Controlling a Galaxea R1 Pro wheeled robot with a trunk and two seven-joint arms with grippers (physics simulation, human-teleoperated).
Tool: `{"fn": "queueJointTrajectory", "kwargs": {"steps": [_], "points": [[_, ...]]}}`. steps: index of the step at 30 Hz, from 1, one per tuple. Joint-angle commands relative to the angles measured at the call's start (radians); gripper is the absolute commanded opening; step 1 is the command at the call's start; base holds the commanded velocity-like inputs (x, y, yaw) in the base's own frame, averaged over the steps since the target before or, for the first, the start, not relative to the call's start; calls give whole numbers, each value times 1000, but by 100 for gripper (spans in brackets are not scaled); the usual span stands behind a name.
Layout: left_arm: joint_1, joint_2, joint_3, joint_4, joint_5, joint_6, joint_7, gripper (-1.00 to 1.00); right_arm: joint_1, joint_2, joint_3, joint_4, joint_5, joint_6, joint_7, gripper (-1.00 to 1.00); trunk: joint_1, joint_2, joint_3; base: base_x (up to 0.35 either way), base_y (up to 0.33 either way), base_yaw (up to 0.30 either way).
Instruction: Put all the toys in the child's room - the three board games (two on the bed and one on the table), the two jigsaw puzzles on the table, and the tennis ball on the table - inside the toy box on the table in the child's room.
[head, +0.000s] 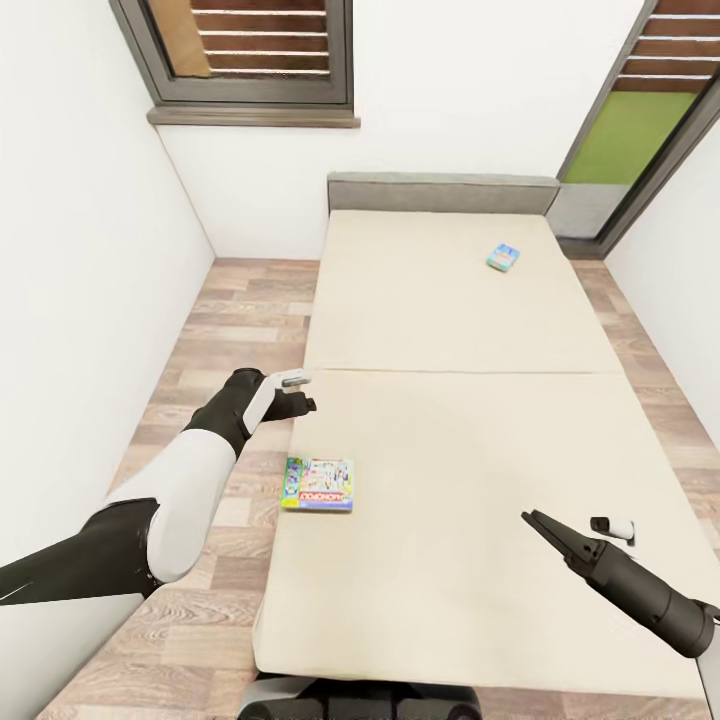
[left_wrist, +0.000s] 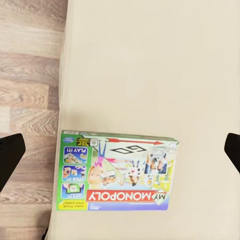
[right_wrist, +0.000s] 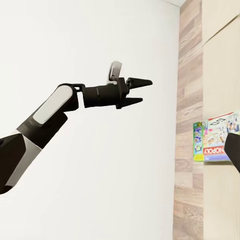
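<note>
A: What is the largest item shown?
B: The bed (head: 480, 440), a wide beige two-part mattress with a low grey headboard (head: 442, 192) against the white wall, standing on a wood-plank floor (head: 200, 350).

A: Where are the arms?
B: The left gripper (head: 303, 392) hangs above the bed's left edge, beyond the nearer game box; its jaws stand apart and hold nothing. The right gripper (head: 532, 521) hovers over the near right part of the mattress; whether its jaws are parted or closed cannot be told.

A: And the games?
B: A Monopoly box (head: 319, 485) lies flat at the left edge of the mattress, directly beneath the left gripper as seen from the left wrist. A small blue box (head: 503, 258) lies far off, on the headboard half, towards the right.
</note>
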Motion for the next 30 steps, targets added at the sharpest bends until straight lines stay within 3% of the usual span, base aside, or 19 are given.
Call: {"fn": "queueJointTrajectory", "kwargs": {"steps": [1, 30], "points": [[-1, -1, 6, -1, 1, 5, 4, 100, 0, 0, -1, 0, -2, 6, 1, 100, 0, -2, -3, 0, 0, 0], [-1, -1, 6, -1, -2, 4, 5, 100, 0, -1, -1, 2, -2, 4, 2, 100, 0, -2, -50, 0, 0, 0]]}}
